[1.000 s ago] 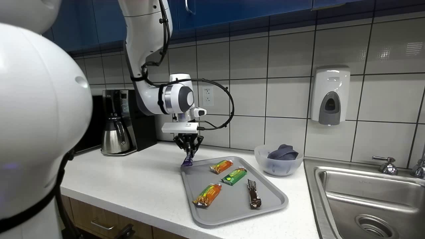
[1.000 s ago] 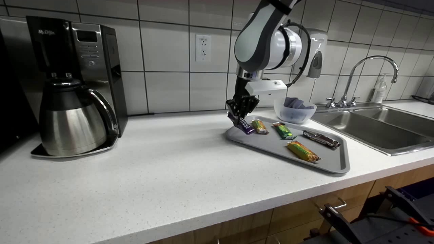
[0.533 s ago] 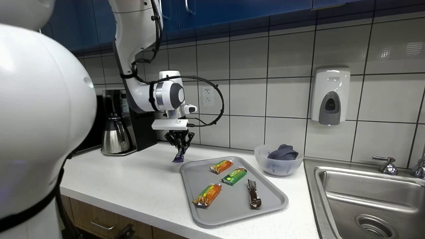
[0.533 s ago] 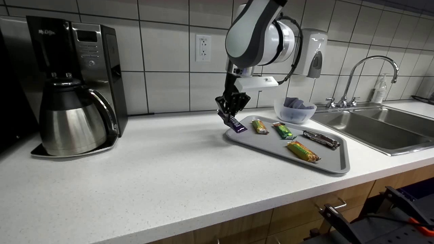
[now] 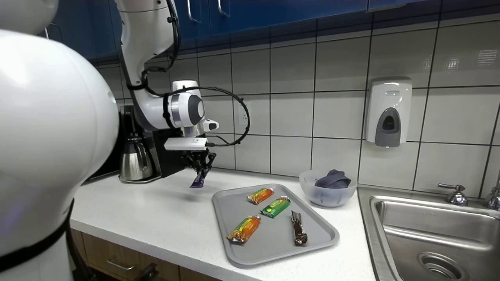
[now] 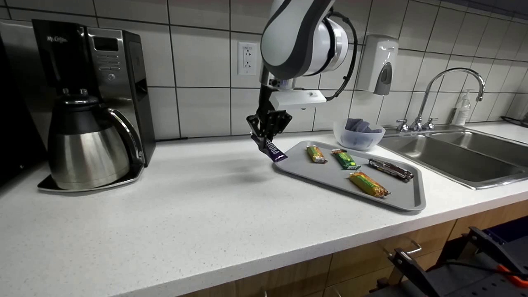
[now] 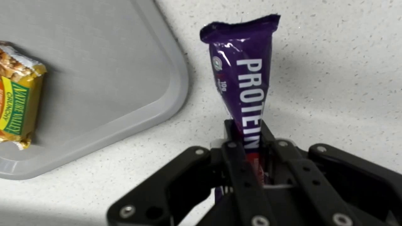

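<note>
My gripper is shut on a purple protein bar and holds it tilted above the white counter, beside the grey tray. In an exterior view the gripper has the bar slanting down toward the tray's near-left corner. In the wrist view the bar sticks out beyond the fingertips; its other end is partly hidden by the fingers. On the tray lie two orange-and-green bars, a green bar and a brown bar.
A translucent bowl with a blue-grey cloth stands behind the tray. A steel sink is at the right. A coffee maker with a steel carafe stands at the left. A soap dispenser hangs on the tiled wall.
In both exterior views my gripper has moved left with the purple bar, away from the tray's corner and over the bare counter. The bars on the tray have not moved.
</note>
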Tool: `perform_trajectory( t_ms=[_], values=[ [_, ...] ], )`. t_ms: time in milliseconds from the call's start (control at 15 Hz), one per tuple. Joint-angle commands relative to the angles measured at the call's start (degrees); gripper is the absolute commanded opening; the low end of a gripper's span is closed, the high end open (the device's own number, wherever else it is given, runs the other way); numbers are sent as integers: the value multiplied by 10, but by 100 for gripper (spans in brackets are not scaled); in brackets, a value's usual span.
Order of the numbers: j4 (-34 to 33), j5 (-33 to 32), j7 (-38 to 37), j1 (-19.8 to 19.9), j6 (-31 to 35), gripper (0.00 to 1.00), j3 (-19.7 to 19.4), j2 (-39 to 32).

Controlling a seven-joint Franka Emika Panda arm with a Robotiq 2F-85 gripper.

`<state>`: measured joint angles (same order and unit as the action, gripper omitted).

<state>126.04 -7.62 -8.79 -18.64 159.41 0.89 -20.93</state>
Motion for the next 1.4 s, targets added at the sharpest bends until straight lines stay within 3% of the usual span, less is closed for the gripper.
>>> perform_trajectory(
  t_ms=[0,1333],
  values=[
    [2,-30,-43,-21,-18,4,-1,14],
    [-35,-45,-84,-86,-36,4,24,-20]
  ],
)
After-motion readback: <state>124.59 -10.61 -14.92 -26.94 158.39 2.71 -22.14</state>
